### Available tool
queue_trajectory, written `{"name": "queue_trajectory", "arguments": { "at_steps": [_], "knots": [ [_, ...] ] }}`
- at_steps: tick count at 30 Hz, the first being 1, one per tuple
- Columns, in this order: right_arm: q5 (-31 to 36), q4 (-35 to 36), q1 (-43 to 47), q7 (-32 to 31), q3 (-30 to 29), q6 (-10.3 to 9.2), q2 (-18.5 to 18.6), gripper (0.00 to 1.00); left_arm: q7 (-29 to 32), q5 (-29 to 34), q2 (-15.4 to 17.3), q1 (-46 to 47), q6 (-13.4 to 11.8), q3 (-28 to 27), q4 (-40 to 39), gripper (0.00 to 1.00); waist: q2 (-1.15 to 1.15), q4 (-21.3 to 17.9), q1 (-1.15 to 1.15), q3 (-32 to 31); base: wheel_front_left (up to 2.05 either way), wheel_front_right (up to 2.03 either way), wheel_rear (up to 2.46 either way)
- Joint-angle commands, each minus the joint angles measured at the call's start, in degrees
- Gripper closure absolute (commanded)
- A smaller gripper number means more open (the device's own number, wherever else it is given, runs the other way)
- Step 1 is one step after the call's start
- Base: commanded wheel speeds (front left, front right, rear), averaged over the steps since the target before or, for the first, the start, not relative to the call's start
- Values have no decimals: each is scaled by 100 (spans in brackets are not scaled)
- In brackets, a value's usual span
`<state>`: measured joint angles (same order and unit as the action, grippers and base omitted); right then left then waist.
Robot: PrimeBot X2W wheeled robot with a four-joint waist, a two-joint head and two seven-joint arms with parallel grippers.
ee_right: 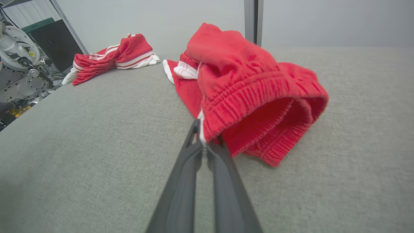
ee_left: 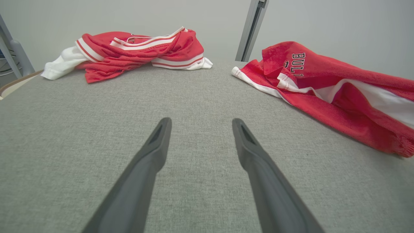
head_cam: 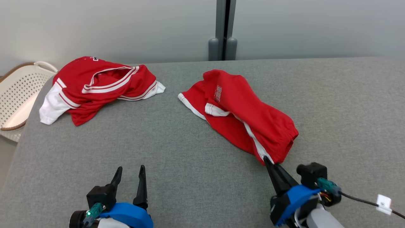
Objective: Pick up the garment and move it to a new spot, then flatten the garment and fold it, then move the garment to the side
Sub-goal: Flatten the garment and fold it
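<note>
Evidently for lifting, the red shorts [head_cam: 243, 114], right of centre on the grey cloth-covered table [head_cam: 158, 148], are pinched at the near corner by the right gripper [head_cam: 269, 162] in the head view. In the left wrist view, the left gripper [ee_left: 200, 124] is held wide apart over bare cloth. In the right wrist view, the white side stripe's edge, by the ribbed waistband [ee_right: 258, 97], is clamped between closed jaws.

Robotics lab or test bay, by the evidence. Grey cloth-covered table [head_cam: 190, 177] against bare grey wall [head_cam: 126, 28] with metal post [head_cam: 223, 31] at far edge. Off left side: robot machinery [ee_right: 17, 48], loose cables [ee_right: 55, 76], slanted metal frame [ee_right: 68, 28]. White perforated basket [head_cam: 19, 91] beside table's far left corner.
</note>
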<state>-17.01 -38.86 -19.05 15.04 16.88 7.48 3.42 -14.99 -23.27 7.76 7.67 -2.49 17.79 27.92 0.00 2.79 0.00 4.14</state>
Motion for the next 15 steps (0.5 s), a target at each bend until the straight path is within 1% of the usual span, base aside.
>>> {"name": "queue_trajectory", "arguments": {
  "at_steps": [1, 4, 9, 12, 14, 15],
  "knots": [
    [-166, 194, 218, 21, 126, 3, 184, 100, -30, 10, 5, -39, 2, -6, 10, 0, 0, -87, 0, -69, 0, 0, 0],
    [-419, 578, 502, -88, 251, 3, 530, 100, -30, 8, 12, -78, -13, -26, -6, 0, 0, -162, 0, -100, 0, 0, 0],
    [-725, 1325, 972, -413, 31, 3, 1026, 100, -30, 3, 39, -118, -17, -40, -25, 0, 0, -224, 0, -120, 0, 0, 0],
    [-937, 1712, 1235, -684, -164, 3, 1174, 100, -30, 1, 55, -117, -19, -38, -46, 0, 0, -237, 0, -103, 0, 0, 0],
    [-934, 1814, 1345, -853, -255, 3, 1255, 100, -30, 12, 62, -98, -19, -22, -52, 0, 0, -237, 0, -75, 0, 0, 0],
    [-944, 1818, 1368, -909, -301, 3, 1238, 100, -30, 17, 59, -83, -20, -11, -51, 0, 0, -237, 0, -60, 0, 0, 0]
  ]
}}
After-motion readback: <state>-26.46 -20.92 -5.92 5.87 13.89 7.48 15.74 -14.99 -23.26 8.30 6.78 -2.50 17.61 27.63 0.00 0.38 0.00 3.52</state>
